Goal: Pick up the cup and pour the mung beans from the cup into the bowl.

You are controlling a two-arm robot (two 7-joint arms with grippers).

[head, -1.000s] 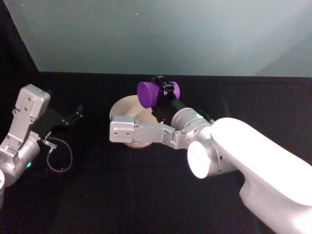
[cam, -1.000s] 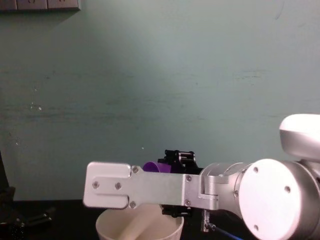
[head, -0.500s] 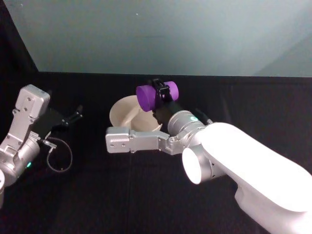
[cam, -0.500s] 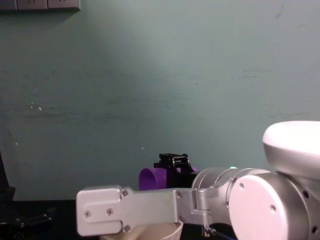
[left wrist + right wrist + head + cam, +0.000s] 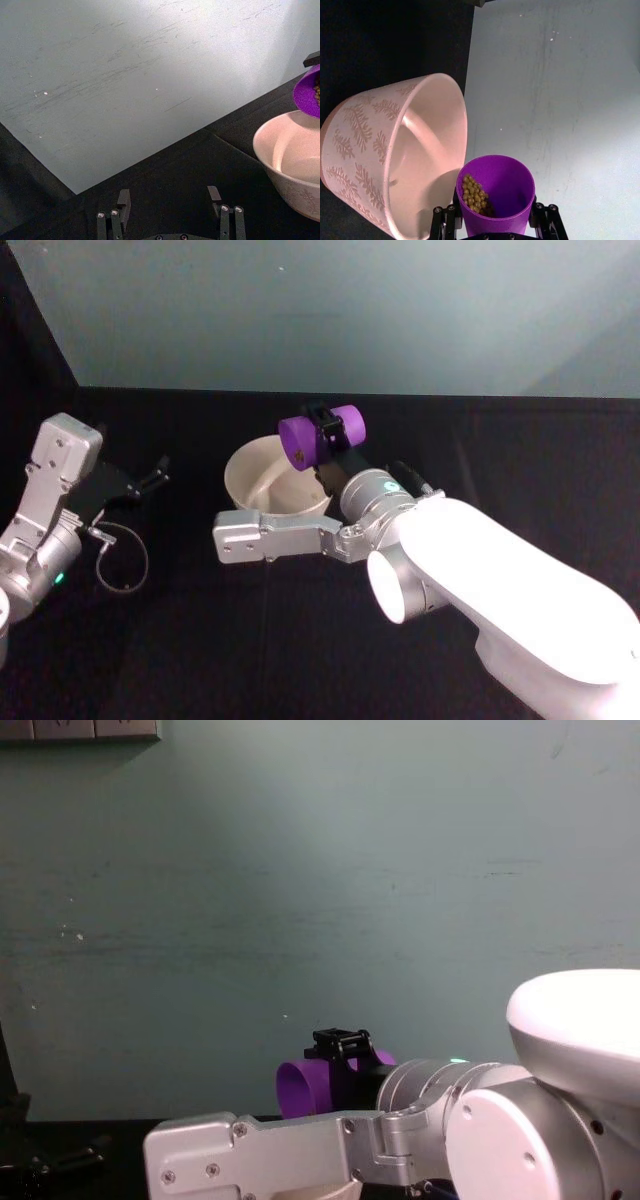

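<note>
At the left edge of the head view we saw the left arm parked over the black table (image 5: pixel 200 640), its left gripper (image 5: pixel 158 472) pointing toward the middle of the frame. Its fingers were spread apart with nothing between them, and the left wrist view showed the same wide gap. A thin cable loop (image 5: pixel 122 560) hung just below it.

Just left of centre stood the bowl (image 5: pixel 240 465), upright on the table and well apart from the left gripper. At its upper right rim was the cup (image 5: pixel 303 440), tipped nearly onto its side with its mouth facing the frame's left, over the bowl's inside. The right gripper (image 5: pixel 328 436) had the cup clamped across its body – one black finger on each side of it.

In the right wrist view the mung beans (image 5: pixel 472 194) lay as a small cluster on the low inner wall of the cup, close to its lip, with the bowl's open mouth just beside them.

The right arm (image 5: pixel 480 580) filled the lower right of the head view – in the chest view it crossed the bottom edge, with the cup above it against the pale green wall (image 5: pixel 300 870)
</note>
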